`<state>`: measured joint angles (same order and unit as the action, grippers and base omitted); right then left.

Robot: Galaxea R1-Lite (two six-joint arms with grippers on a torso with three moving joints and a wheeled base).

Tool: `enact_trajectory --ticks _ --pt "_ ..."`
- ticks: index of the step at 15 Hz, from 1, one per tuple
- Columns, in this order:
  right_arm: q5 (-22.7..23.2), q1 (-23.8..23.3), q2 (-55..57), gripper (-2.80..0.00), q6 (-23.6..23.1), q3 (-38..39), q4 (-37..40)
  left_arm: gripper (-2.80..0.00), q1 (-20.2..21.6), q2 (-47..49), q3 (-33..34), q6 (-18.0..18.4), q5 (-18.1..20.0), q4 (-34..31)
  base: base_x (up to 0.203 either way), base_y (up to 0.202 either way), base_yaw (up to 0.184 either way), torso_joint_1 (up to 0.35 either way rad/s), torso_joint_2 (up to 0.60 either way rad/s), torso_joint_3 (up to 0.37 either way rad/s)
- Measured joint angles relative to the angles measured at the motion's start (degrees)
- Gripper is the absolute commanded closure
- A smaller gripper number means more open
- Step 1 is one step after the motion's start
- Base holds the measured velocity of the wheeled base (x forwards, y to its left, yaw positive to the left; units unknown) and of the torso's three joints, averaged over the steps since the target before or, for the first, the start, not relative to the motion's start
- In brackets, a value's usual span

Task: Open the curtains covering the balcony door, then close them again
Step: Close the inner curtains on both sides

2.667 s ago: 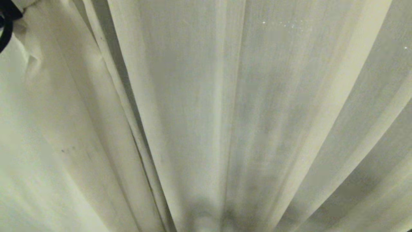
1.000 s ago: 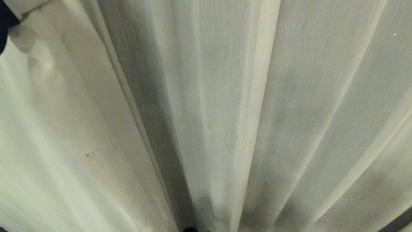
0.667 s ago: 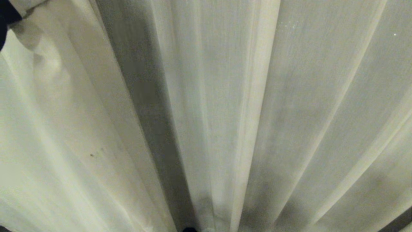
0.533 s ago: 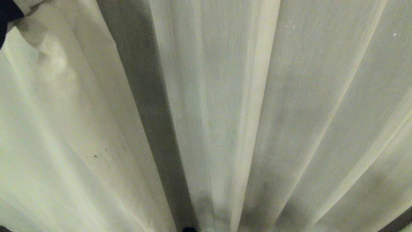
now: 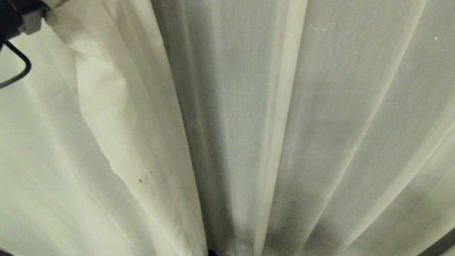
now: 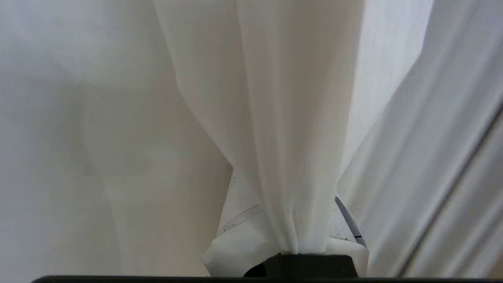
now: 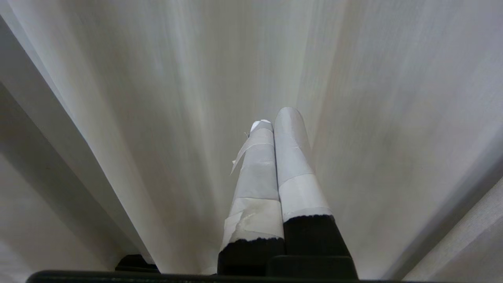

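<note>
My left tool [image 6: 292, 245], clamped on a gathered fold of the curtains [image 5: 249, 106] (which fill every view), has no door exposed yet, so opening and closing remain; right tool [image 7: 275, 118] shut, empty.

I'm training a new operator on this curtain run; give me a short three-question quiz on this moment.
1. True or false: the left gripper is shut on a fold of the curtains.
2. What does the right gripper hold? A) a curtain fold B) nothing C) a door handle
3. Fill in: in the head view, the left arm shows at the top ____ corner.

Key: 1 true; 2 B; 3 left.
</note>
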<state>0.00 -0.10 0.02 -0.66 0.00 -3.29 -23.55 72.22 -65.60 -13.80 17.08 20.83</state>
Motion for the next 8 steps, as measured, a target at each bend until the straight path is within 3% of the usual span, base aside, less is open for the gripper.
enact_trajectory --ticks 5,8 --pt "0.0 0.0 0.0 0.00 0.0 0.0 0.0 0.00 -1.6 1.0 0.2 0.1 -0.5 -0.8 0.000 0.000 0.000 0.000 0.00 0.000" --pt "0.0 0.0 0.0 0.00 0.0 0.0 0.0 0.00 2.2 1.2 0.3 0.1 -5.2 -0.8 0.000 0.000 0.000 0.000 0.00 0.000"
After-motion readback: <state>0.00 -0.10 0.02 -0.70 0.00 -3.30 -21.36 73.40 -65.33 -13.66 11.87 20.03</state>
